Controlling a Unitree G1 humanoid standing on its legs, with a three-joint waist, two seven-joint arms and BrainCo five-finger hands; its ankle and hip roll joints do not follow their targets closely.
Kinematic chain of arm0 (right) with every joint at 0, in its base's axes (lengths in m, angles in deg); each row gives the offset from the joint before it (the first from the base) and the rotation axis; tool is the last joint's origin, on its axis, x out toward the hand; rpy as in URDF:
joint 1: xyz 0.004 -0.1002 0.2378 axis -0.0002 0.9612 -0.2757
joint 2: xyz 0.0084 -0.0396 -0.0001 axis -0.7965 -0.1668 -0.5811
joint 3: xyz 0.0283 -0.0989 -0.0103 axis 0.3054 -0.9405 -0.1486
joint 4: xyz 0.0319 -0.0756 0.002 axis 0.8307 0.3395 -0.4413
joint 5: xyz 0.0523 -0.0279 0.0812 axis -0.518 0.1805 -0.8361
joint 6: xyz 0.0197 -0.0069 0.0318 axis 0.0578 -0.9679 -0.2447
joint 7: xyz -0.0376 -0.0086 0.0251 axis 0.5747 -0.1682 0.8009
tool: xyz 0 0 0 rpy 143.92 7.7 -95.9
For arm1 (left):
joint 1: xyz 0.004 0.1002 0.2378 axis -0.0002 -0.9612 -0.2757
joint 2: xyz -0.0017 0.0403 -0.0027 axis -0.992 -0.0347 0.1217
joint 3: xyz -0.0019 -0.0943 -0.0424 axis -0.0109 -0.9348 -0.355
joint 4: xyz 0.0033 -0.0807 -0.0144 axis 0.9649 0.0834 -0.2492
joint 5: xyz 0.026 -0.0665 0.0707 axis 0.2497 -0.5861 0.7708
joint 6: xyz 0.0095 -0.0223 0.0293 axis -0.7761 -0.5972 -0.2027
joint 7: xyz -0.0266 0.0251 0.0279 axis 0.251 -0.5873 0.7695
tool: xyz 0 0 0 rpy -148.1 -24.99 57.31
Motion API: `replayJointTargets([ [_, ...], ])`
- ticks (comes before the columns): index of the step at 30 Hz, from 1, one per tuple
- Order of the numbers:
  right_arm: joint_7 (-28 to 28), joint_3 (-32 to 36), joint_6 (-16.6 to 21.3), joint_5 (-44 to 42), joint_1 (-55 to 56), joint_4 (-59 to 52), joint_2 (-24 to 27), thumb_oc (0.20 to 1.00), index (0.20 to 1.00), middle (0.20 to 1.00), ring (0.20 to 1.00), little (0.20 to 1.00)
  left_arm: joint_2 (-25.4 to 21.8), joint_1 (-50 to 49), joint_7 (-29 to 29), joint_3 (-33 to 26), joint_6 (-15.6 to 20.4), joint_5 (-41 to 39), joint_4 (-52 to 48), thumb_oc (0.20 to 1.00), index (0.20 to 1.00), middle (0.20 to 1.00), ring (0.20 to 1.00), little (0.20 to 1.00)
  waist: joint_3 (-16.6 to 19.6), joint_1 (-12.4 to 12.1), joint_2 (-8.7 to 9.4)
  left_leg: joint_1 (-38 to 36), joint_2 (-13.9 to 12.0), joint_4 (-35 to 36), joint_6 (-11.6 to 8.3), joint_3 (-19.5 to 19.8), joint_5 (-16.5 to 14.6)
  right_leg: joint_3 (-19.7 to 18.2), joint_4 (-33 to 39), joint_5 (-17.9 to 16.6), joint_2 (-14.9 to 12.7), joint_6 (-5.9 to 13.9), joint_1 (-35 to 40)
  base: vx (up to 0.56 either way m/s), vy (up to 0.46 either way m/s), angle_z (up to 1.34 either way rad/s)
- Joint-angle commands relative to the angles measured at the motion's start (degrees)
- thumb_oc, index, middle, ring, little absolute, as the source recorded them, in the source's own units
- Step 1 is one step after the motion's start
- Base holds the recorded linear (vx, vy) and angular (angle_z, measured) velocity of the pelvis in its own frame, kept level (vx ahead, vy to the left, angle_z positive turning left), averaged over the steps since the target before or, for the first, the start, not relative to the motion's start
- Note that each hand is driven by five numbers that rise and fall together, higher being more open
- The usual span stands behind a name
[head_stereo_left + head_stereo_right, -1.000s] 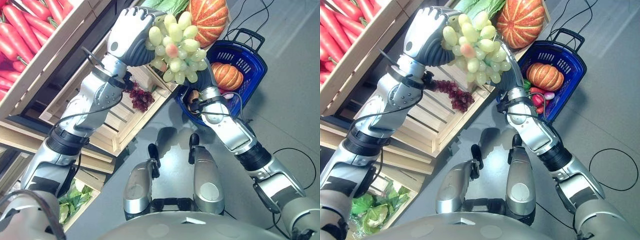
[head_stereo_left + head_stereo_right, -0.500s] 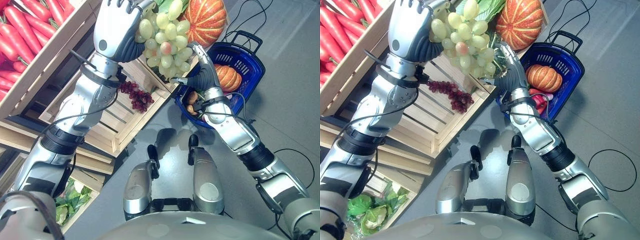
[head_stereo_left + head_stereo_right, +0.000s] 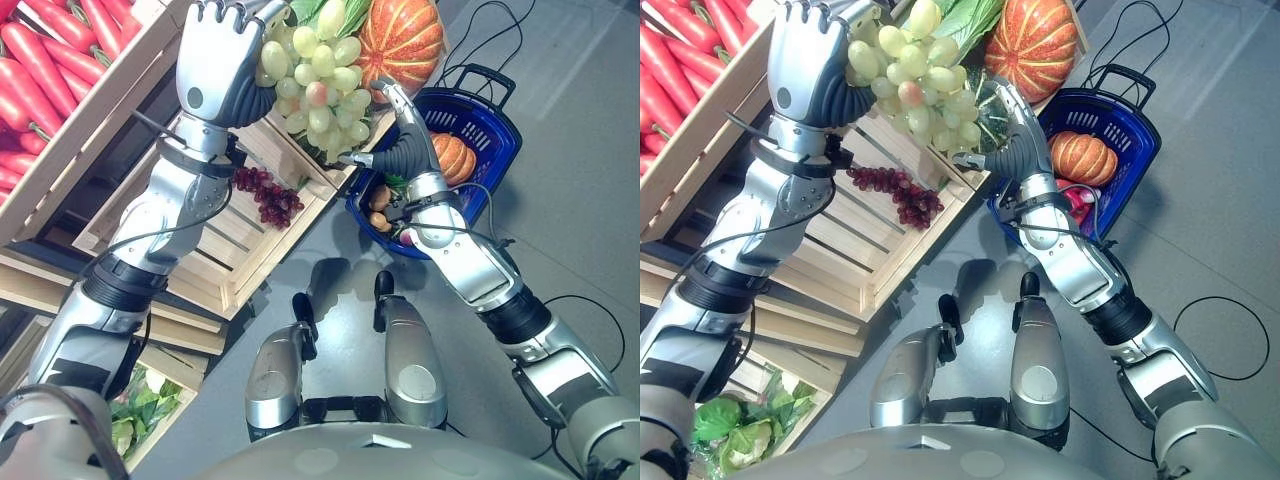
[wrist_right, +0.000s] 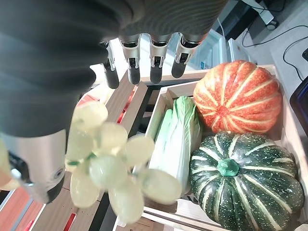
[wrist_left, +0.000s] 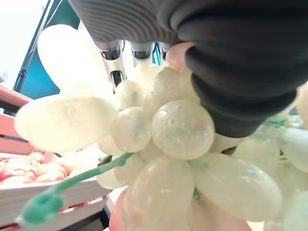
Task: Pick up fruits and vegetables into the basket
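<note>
Our left robot hand (image 3: 215,62) grips green grapes (image 3: 312,72) high above the wooden crate's (image 3: 236,240) far corner, our open right robot hand (image 3: 401,135) beside them; we judge the bunch could slip before reaching the blue basket (image 3: 480,120).

left hand (image 3: 222,62) curled round green grapes (image 3: 312,78), held high | right hand (image 3: 398,130) fingers straight, just below the bunch | blue basket (image 3: 492,112) holds small pumpkin (image 3: 458,155) | red grapes (image 3: 268,192) in wooden crate (image 3: 240,262)
</note>
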State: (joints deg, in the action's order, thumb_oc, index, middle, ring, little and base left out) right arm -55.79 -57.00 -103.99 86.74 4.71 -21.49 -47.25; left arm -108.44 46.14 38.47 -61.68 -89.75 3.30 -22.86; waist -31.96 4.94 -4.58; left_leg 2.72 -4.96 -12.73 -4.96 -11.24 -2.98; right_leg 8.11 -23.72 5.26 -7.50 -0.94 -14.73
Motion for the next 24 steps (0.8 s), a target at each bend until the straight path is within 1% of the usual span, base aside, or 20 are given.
replayJointTargets([
  [1,-0.4,0.4,1.1,-0.1,1.9,-5.2,-2.4,1.0,1.0,1.0,1.0,1.0,-0.9,-1.4,-4.5,-0.6,-0.3,1.6,-0.1,0.2,0.2,0.2,0.2,0.2,8.1,0.9,1.76,3.1,0.7,-4.1,2.54,-1.4,-4.6,-1.3,2.8,2.2,-3.4,6.28,3.0,0.0,0.0,0.0],
  [6,-0.2,-0.3,1.0,-0.2,1.7,-4.6,-2.3,1.0,1.0,1.0,1.0,1.0,-0.9,-1.1,-4.7,0.1,1.3,3.0,0.0,0.2,0.2,0.2,0.2,0.2,8.1,0.9,1.82,3.2,0.7,-4.3,2.55,-1.5,-4.7,-1.3,2.6,2.3,-3.4,6.22,2.9,0.0,0.0,0.0],
  [9,-1.0,-0.8,0.0,0.1,1.4,-4.1,-2.4,1.0,1.0,1.0,1.0,1.0,-0.9,-0.7,-3.8,1.1,2.2,2.6,0.1,0.2,0.2,0.2,0.2,0.2,8.1,1.0,1.75,3.1,0.7,-4.2,2.5,-1.4,-4.7,-1.3,2.7,2.3,-3.4,6.28,3.0,0.0,0.0,0.0],
  [11,-1.0,-1.3,-0.4,-0.2,1.1,-3.7,-2.1,1.0,1.0,1.0,1.0,1.0,-1.1,-0.3,-4.5,1.7,3.0,4.3,-0.1,0.2,0.2,0.2,0.2,0.2,8.1,1.0,1.82,3.1,0.8,-4.1,2.55,-1.4,-4.7,-1.4,2.8,2.2,-3.4,6.26,3.0,0.0,0.0,0.0],
  [14,-0.5,-1.6,-0.9,-1.0,0.8,-3.0,-2.3,1.0,1.0,1.0,1.0,1.0,-1.5,0.2,-5.3,2.3,3.8,4.3,0.0,0.2,0.2,0.2,0.2,0.2,8.0,1.0,1.79,3.1,0.8,-4.1,2.55,-1.4,-4.7,-1.4,2.8,2.2,-3.4,6.28,3.0,0.0,0.0,0.0],
  [17,-0.7,-2.0,-0.9,-0.2,1.0,-2.2,-2.2,1.0,1.0,1.0,1.0,1.0,-1.6,0.5,-5.6,2.7,5.0,3.2,0.2,0.2,0.2,0.2,0.2,0.2,8.1,1.1,1.68,3.0,0.8,-3.8,2.52,-1.5,-4.6,-1.5,3.0,2.1,-3.4,6.35,2.9,0.0,0.0,0.0],
  [19,-0.9,-2.0,-0.5,-0.3,1.3,-2.2,-2.1,1.0,1.0,1.0,1.0,1.0,-1.7,0.5,-5.2,2.9,5.6,1.0,0.1,0.2,0.2,0.2,0.2,0.2,8.1,1.2,1.76,2.9,0.7,-3.7,2.6,-1.6,-4.6,-1.6,3.0,2.0,-3.4,6.46,2.9,0.0,0.0,0.0],
  [24,-1.0,-1.6,0.4,0.2,1.9,-2.2,-2.3,1.0,1.0,1.0,1.0,1.0,-0.3,-0.3,-1.4,2.7,8.8,-5.5,0.1,0.2,0.2,0.2,0.2,0.2,8.0,1.1,1.86,3.0,0.7,-3.7,2.64,-1.5,-4.5,-1.6,3.0,2.0,-3.3,6.43,2.9,0.0,0.0,0.0],
])
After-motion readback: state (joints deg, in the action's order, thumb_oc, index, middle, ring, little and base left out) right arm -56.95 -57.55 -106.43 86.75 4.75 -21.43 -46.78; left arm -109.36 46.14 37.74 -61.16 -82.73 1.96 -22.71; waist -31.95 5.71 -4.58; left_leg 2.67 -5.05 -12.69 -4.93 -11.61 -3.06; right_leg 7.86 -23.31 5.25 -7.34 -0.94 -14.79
